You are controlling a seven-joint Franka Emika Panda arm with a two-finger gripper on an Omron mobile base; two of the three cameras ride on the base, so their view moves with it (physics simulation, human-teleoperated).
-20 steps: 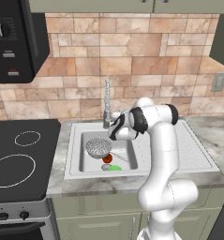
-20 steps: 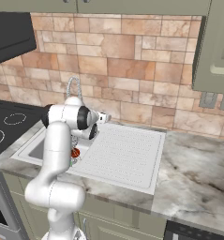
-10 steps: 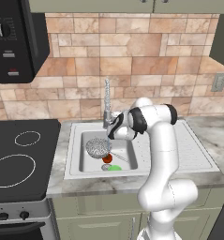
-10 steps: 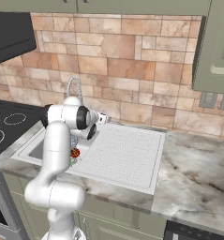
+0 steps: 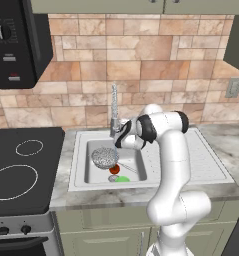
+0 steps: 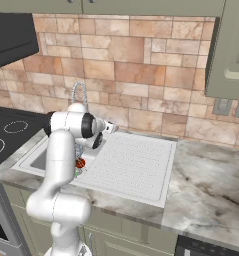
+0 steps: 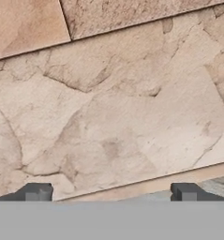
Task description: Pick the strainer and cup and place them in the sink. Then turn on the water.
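The strainer [image 5: 105, 156], a round grey mesh bowl, lies in the white sink [image 5: 81, 150]. The green cup [image 5: 122, 179] lies at the basin's front, beside a small red ball [image 5: 114, 170]. The chrome faucet [image 5: 114, 107] with its coiled neck rises behind the basin. My gripper [image 5: 121, 138] hangs over the back of the basin, right beside the faucet's base, pointing toward the wall. In the hand view the gripper [image 7: 112, 194] is open, its two tips [image 7: 38, 192] far apart with nothing between them, facing the stone backsplash [image 7: 108, 103]. From the right, my arm covers most of the basin; the red ball [image 6: 80, 162] peeks out.
A ribbed drainboard [image 5: 201, 160] lies right of the basin. A black stove [image 5: 21, 170] sits to the left, with a dark microwave [image 5: 11, 40] above it. Marble counter [image 6: 211, 185] stretches to the right. Wall outlets [image 5: 234, 87] sit on the backsplash.
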